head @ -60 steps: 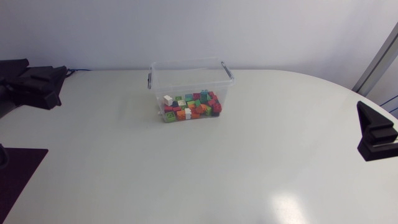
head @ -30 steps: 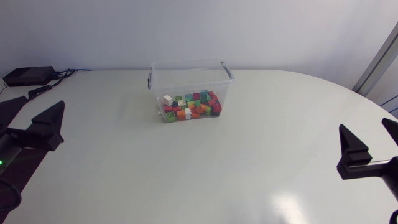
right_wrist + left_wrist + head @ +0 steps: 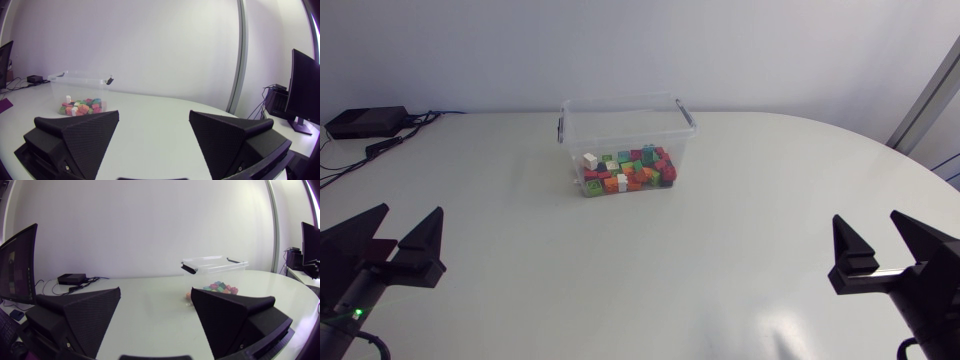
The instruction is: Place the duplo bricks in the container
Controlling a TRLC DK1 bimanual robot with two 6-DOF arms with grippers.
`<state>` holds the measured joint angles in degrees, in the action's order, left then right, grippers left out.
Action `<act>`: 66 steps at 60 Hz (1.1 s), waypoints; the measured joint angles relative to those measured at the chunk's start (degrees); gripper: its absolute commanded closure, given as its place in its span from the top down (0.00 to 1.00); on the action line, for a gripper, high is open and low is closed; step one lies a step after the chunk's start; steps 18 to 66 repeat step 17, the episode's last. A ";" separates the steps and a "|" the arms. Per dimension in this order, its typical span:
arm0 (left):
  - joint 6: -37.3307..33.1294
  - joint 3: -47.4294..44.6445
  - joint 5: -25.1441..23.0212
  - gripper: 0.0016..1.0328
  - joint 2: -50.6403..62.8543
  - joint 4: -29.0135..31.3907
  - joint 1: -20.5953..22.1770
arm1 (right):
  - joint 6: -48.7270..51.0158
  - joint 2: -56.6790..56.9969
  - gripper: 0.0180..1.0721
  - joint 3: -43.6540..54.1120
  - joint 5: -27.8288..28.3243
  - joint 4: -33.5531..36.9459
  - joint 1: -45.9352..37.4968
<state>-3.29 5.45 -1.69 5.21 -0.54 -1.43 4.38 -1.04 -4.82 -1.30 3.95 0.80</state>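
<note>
A clear plastic container (image 3: 625, 125) stands at the back middle of the table, holding several duplo bricks (image 3: 627, 171) in many colours. I see no loose brick on the table. My left gripper (image 3: 392, 233) is held up in the air at the front left, open, with nothing between its fingers. At the front right, my right gripper (image 3: 882, 243) is open too and holds nothing. From the left wrist the container (image 3: 214, 265) and bricks (image 3: 218, 287) lie ahead of the open gripper (image 3: 155, 311). The right wrist view shows the container (image 3: 80, 79) and bricks (image 3: 81, 107) far ahead of its open gripper (image 3: 154, 131).
A black box (image 3: 364, 121) with cables (image 3: 400, 142) lies at the table's far left corner. The white tabletop (image 3: 650, 260) stretches wide between both grippers and the container.
Both arms have come down lower over the front of the table, and their grippers now point toward the back. The container and bricks have not moved.
</note>
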 measured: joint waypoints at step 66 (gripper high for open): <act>1.84 -4.52 1.22 0.91 -4.85 0.66 1.14 | -2.89 0.76 0.96 3.58 1.09 -2.91 -0.55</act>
